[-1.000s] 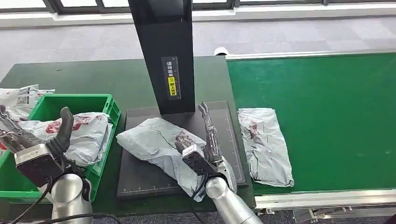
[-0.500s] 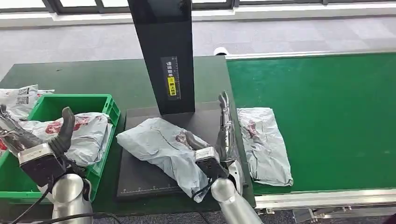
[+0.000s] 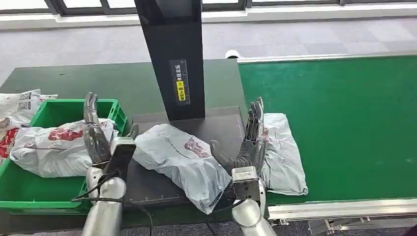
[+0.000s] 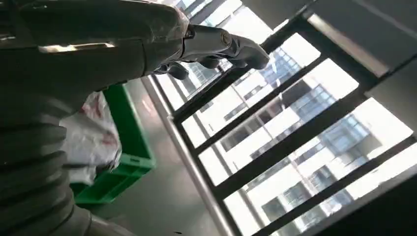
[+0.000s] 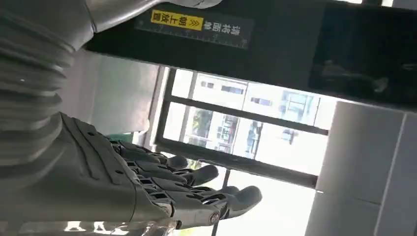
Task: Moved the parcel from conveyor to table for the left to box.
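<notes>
My right hand (image 3: 248, 147) stands upright with its fingers (image 3: 255, 120) straight and apart, thumb stuck out to the side, holding nothing. Just to the thumb side of it lies the grey parcel (image 3: 182, 160) with a red mark, resting on the black mat (image 3: 147, 184) on the dark green surface (image 3: 98, 78); my thumb is close to it, but I cannot tell whether it touches. On the other side of these fingers, partly behind them, a second grey parcel (image 3: 282, 155) lies flat on the green conveyor (image 3: 344, 123). Beyond my fingertips rises the black post (image 3: 172, 54) with its yellow label (image 3: 181, 88).

My left hand (image 3: 98, 140) is also raised, its fingers (image 3: 89, 105) pointing up and spread, empty. It hangs over the right edge of the green box (image 3: 59, 110), where a bagged parcel (image 3: 54, 150) with red print lies just beside my palm. The parcel on the mat is on the other side of this hand, near my thumb. In the left wrist view the fingers (image 4: 231, 46) curl slightly against the windows (image 4: 295, 123).
</notes>
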Controlling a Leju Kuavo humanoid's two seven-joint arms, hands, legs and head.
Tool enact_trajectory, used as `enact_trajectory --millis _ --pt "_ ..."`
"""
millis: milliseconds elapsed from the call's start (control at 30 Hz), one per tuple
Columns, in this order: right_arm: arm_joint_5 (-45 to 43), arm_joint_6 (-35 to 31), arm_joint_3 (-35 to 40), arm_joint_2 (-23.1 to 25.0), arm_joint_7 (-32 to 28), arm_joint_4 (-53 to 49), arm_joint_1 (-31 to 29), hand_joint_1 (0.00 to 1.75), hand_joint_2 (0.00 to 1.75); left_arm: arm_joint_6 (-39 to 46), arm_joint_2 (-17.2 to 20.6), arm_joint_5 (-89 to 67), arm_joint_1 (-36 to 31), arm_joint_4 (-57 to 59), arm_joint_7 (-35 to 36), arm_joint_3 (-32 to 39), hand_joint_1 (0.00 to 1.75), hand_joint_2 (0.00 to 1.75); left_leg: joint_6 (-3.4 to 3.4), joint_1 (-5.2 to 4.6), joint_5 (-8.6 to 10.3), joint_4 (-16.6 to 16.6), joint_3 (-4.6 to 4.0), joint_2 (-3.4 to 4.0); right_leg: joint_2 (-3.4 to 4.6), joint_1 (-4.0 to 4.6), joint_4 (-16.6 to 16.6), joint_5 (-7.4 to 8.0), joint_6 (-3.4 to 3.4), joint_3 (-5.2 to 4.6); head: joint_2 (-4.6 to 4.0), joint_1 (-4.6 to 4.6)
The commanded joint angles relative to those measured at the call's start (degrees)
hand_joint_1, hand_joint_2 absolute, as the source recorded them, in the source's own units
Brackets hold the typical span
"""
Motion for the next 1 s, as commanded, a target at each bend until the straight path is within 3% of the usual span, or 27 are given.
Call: enact_trajectory --millis 33,100,333,433,633,800,933,1000 --pt "-1.5 -2.7 4.2 -4.9 0.2 -4.4 0.8 0.0 1.75 -5.9 1.8 -14.2 -7.7 27.2 6.9 -8.1 0.0 1.75 0.03 -0.01 0.03 -0.1 0.11 -0.15 -0.2 0.0 -0.1 -0.02 -0.02 0.18 0.0 0.0" --pt "-1.9 -2.5 4.0 -5.4 0.2 -5.3 0.8 0.0 1.75 -4.2 0.6 -15.0 -6.7 27.6 9.3 -10.4 0.0 1.75 0.05 -0.03 0.05 -0.1 0.09 -0.32 -0.37 -0.02 -0.1 -0.06 0.0 0.2 0.0 -0.02" --pt "-2.1 -2.6 3.8 -5.2 0.2 -5.1 -0.2 0.0 1.75 -6.5 2.0 -15.1 -5.7 26.6 11.9 -13.2 0.0 1.75 0.04 0.0 0.0 -0.1 0.07 0.02 -0.04 -0.02 -0.1 0.01 -0.03 0.1 0.0 0.0" --pt "-2.3 -2.4 3.7 -5.1 0.2 -4.4 -0.6 0.0 1.75 -7.7 2.1 -15.0 -5.5 26.5 11.9 -13.4 0.0 1.75 0.04 0.0 0.01 -0.1 0.04 0.0 -0.03 -0.02 -0.1 0.01 -0.02 0.08 0.0 0.0" --pt "-2.8 -1.5 3.4 -4.9 0.2 -2.1 -2.0 0.0 1.75 -18.8 2.7 -10.1 -3.2 24.4 7.7 -14.0 0.0 1.75 0.05 0.0 0.0 -0.2 0.1 0.13 0.09 -0.02 -0.2 0.03 -0.01 0.12 0.0 0.0" --pt "-2.9 -1.7 3.7 -5.1 0.2 -1.8 -1.6 0.0 1.75 -19.4 3.3 -9.5 -2.3 23.4 7.6 -14.1 0.0 1.75 0.05 0.0 -0.01 -0.2 0.12 0.12 0.09 -0.04 -0.2 0.02 0.0 0.16 0.0 0.0" --pt "-3.0 -2.0 4.0 -5.3 0.2 -1.8 -1.5 0.0 1.75 -17.3 3.2 -9.0 -1.5 21.4 8.1 -13.8 0.0 1.75 0.05 0.02 0.0 -0.2 0.17 0.13 0.09 -0.01 -0.2 0.03 -0.02 0.21 0.0 0.0" --pt "-2.7 -2.9 4.1 -5.2 0.2 -2.1 -1.0 0.0 1.75 -8.4 1.7 -3.6 0.0 15.6 5.2 -10.6 0.0 1.75 0.05 0.01 -0.01 -0.2 0.17 0.16 0.12 -0.02 -0.2 0.04 -0.03 0.19 0.0 0.0"
